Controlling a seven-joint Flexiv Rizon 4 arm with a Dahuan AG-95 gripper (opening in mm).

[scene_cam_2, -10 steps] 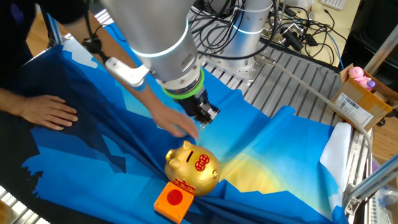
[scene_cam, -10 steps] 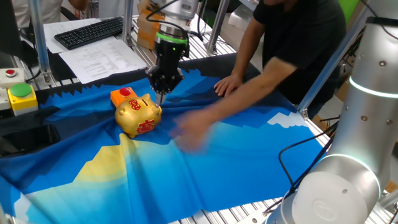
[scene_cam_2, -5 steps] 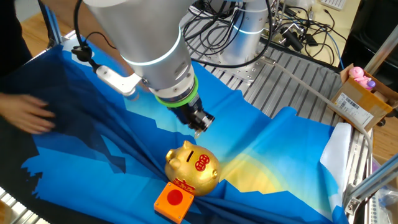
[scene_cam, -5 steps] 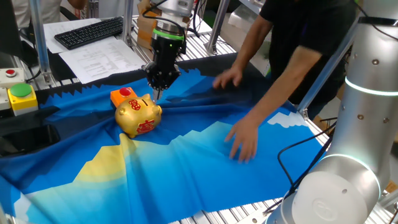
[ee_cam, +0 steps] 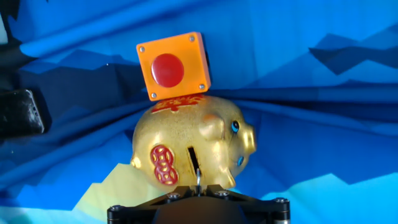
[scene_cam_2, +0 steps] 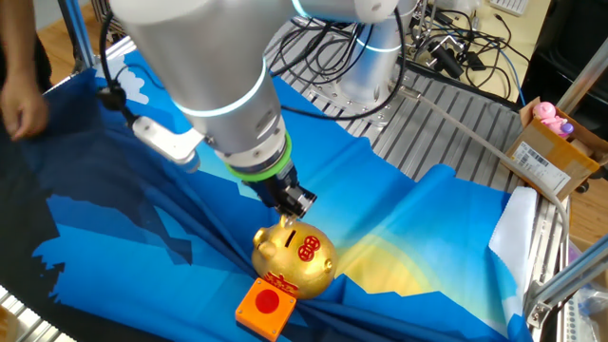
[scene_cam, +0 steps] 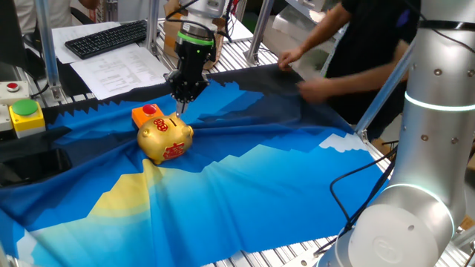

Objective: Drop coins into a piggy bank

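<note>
Nearest the hand camera: gripper, fingers pressed together on a thin silvery coin held edge-on, directly above the dark slot in the back of the gold piggy bank. Coin's lower edge close to the slot; whether touching it, impossible to tell. Red coin symbols on the pig's flank, blue eye and snout turned to the right of the hand view.

Just behind the bank, touching or nearly touching its far side: small orange block with red round top. Beneath everything, rumpled cloth in blues, with a pale yellow patch near the pig.

From one fixed view: piggy bank on the cloth toward the left of the table, orange block tucked at its far side, gripper pointing down just above the pig's back. Green button box at the left edge, keyboard and printed sheets farther back. Person's hands at the cloth's far right edge, well apart from the bank.

From the other fixed view: gripper poised over the bank, orange block in front, cardboard box at far right.
</note>
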